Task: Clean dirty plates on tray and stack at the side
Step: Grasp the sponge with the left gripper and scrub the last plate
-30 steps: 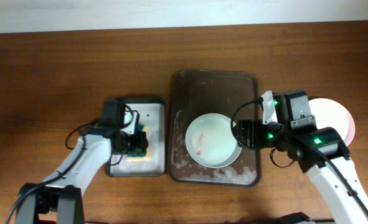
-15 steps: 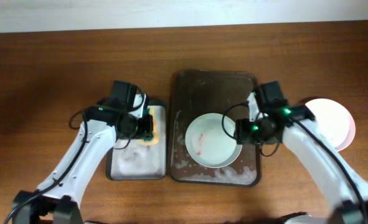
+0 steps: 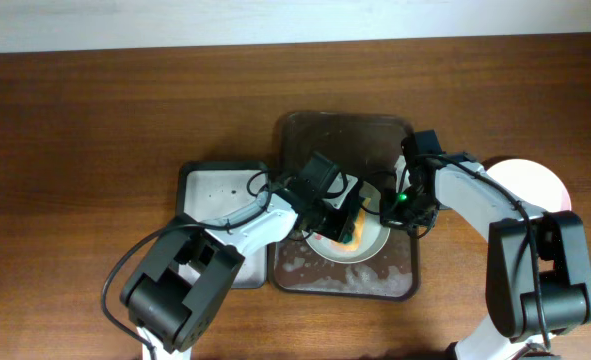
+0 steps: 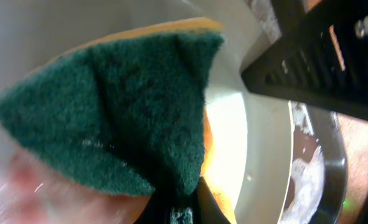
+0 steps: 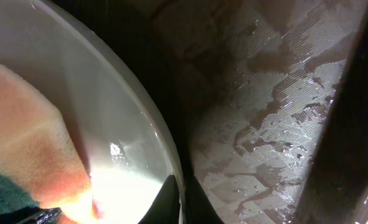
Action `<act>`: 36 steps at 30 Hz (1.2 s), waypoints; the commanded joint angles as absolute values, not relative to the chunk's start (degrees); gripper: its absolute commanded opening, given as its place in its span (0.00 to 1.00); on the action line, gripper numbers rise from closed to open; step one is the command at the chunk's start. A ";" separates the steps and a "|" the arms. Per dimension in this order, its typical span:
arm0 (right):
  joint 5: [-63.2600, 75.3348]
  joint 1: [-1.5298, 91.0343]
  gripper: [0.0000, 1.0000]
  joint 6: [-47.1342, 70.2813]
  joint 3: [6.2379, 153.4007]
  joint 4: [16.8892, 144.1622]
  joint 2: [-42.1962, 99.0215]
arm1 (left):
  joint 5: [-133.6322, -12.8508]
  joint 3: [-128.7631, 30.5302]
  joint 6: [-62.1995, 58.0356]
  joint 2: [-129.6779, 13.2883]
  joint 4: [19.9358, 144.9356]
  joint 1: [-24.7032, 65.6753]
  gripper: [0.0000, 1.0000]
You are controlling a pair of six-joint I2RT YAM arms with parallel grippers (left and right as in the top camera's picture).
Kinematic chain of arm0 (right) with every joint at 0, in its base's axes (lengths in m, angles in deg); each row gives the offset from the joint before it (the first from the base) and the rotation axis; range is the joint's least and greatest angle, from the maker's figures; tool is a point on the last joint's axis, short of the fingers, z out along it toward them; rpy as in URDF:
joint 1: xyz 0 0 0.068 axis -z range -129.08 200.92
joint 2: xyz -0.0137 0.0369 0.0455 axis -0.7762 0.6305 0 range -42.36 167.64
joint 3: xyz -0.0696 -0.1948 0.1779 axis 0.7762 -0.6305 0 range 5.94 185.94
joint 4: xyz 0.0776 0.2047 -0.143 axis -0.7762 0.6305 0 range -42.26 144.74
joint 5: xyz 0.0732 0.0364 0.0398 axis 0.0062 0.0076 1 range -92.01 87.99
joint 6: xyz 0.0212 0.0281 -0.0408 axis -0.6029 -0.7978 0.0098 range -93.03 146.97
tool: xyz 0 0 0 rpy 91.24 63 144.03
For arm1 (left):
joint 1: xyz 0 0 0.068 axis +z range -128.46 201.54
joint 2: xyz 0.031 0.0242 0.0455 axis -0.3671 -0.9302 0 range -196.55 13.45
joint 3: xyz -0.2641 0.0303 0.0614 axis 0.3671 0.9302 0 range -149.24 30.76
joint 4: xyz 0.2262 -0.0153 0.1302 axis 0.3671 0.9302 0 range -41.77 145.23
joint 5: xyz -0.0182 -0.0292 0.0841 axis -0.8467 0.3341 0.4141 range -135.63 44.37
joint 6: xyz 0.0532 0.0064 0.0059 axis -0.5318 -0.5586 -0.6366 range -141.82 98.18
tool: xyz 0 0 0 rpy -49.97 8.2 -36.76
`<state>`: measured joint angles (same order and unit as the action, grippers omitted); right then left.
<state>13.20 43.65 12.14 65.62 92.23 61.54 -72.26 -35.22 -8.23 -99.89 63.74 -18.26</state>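
Note:
One dirty plate lies in the dark brown tray, mostly covered from above by my left arm. My left gripper is shut on a green-and-yellow sponge, and the sponge presses on the plate's inside. A reddish smear shows beside the sponge at the lower left of the left wrist view. My right gripper is shut on the plate's right rim, one finger inside and one outside. In the right wrist view the sponge fills the left edge.
A smaller dark tray with a whitish, foamy inside sits left of the big tray. A pale pinkish plate lies on the table at the right, partly under my right arm. Foam and wet streaks cover the tray floor.
My left gripper has carried the sponge from the small tray over to the plate. My right gripper has moved in and shut on the plate's right rim.

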 commanded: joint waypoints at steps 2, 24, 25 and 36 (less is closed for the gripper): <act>10.86 43.45 0.04 11.55 64.62 92.38 64.47 | -46.29 -36.57 3.09 -103.95 78.40 -16.70 0.00; 6.33 41.11 0.04 13.23 64.62 92.95 64.47 | -56.96 -45.29 4.90 -109.44 68.44 -18.41 0.00; 6.35 41.11 0.04 13.21 64.62 93.00 64.47 | -55.08 -45.40 4.05 -109.29 68.63 -16.59 0.00; 6.31 41.11 0.04 13.21 64.62 93.34 64.44 | -46.86 -54.47 -3.47 -109.04 92.04 -8.68 0.00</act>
<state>11.69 41.68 11.57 66.69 91.81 62.06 -56.43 -53.47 -2.18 -106.58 87.39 -9.58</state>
